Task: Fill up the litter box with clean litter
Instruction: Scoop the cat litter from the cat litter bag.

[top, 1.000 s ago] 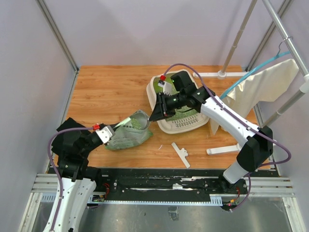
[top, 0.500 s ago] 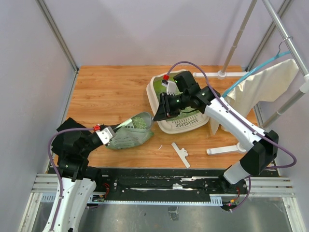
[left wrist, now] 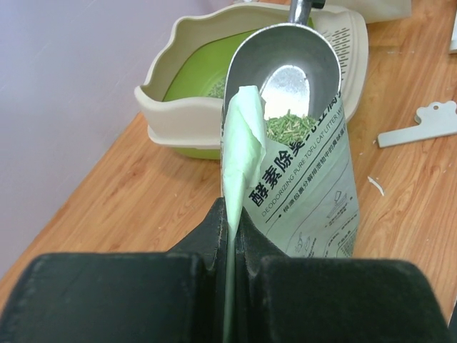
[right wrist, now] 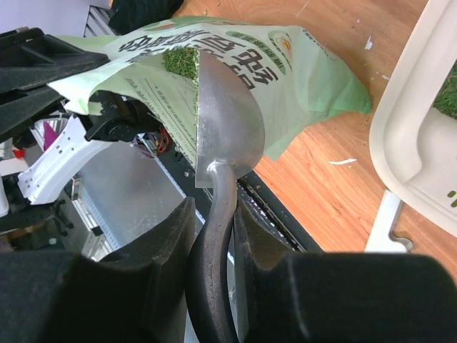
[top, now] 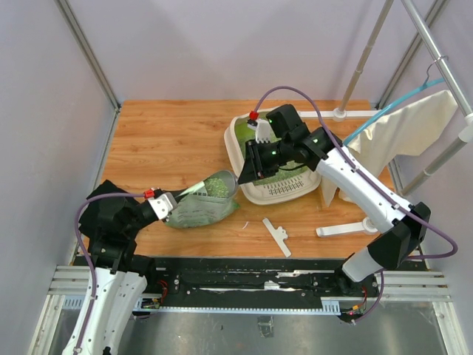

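The right gripper tight on the scoop handle, scoop tip in the bag mouth, litter at its tip, left gripper pinching the bag edge, box just behind.

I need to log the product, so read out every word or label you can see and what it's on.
"酵素除臭": large dark print on the bag; further characters toward the scoop are unclear.
"DEODORIZING PURE TOFU CAT LITTER": small line beside it, same bag.
Finer print lower on the bag: too small to read.
Litter box: no text seen.
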Robot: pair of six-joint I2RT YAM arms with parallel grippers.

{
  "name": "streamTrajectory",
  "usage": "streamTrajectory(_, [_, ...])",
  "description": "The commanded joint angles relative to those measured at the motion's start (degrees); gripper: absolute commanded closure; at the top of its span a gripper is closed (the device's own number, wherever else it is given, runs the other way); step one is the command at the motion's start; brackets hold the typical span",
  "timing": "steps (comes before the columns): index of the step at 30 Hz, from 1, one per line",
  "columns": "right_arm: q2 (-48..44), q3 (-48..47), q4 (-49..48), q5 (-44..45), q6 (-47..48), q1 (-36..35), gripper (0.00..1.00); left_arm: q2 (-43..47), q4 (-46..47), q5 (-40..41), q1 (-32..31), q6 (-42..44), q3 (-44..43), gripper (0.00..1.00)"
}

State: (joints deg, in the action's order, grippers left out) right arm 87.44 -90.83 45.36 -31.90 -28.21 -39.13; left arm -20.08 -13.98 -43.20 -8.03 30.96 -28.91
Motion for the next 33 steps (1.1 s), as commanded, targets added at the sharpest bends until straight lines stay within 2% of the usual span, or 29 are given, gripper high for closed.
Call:
streamTrajectory(1, [-0.1,-6.0,1.7,4.4,4.1,-1.0,0.99,0.7,9.0,2.1,0.4,1.1,-3.9,0.99])
streamTrajectory(4, [1.5,-8.6,4.9,10.2,6.2,-3.4,0.99,0.4,9.1,2.1,0.5,1.2,-4.0,1.00])
streamTrajectory(8, [2.7,-10.2,6.6,13.3,6.9,-4.1,0.99,0.0,9.6,2.0,0.5,1.2,-4.1,1.00])
streamTrajectory(18, [3.9,-10.6,6.8,13.6,7.3,-4.1,0.99,-0.4,9.6,2.2,0.4,1.6,-4.1,1.00])
streamTrajectory(22, [3.9,-10.2,6.0,10.2,6.5,-3.6,0.99,-0.7,9.8,2.1,0.5,1.8,-4.2,0.99])
streamTrajectory(25, [2.3,-4.1,-1.6,-2.6,1.1,0.0,0.99,-0.8,9.9,2.3,0.4,2.1,-4.3,0.99])
streamTrajectory(28, [-0.5,5.4,-16.0,-15.2,-8.8,4.5,0.99,-0.8,9.7,2.4,0.4,2.2,-4.4,1.00])
streamTrajectory(33, [-2.5,17.8,-38.2,-27.1,-26.2,9.1,0.99,-0.7,9.7,2.6,0.5,2.4,-4.3,0.99])
